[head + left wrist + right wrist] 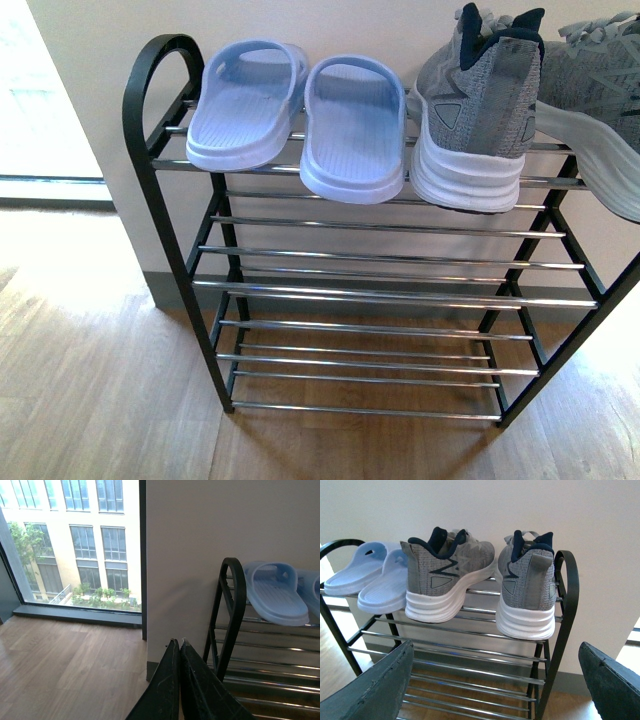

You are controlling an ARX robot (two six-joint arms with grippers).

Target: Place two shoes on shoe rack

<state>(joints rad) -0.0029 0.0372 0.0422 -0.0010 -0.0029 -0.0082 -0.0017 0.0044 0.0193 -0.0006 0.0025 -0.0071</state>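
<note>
the shoe rack (pixel 567 610) stands against the wall, and its top tier carries everything - two pale blue slides (pixel 300 115) and beside them both grey sneakers (pixel 485 580), heels outward. the placing step looks finished; next the arms only need to draw back. the right fingers (pixel 495 680) are spread wide and empty, the left fingers (pixel 179 680) pressed together, holding nothing.

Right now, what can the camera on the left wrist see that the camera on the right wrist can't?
Only the left wrist view shows a big window with a building outside, and the shut left gripper. Only the right wrist view shows the two grey sneakers on the top tier, and the open right gripper. Both show the shoe rack against the wall and the pale blue slides on top.
</note>
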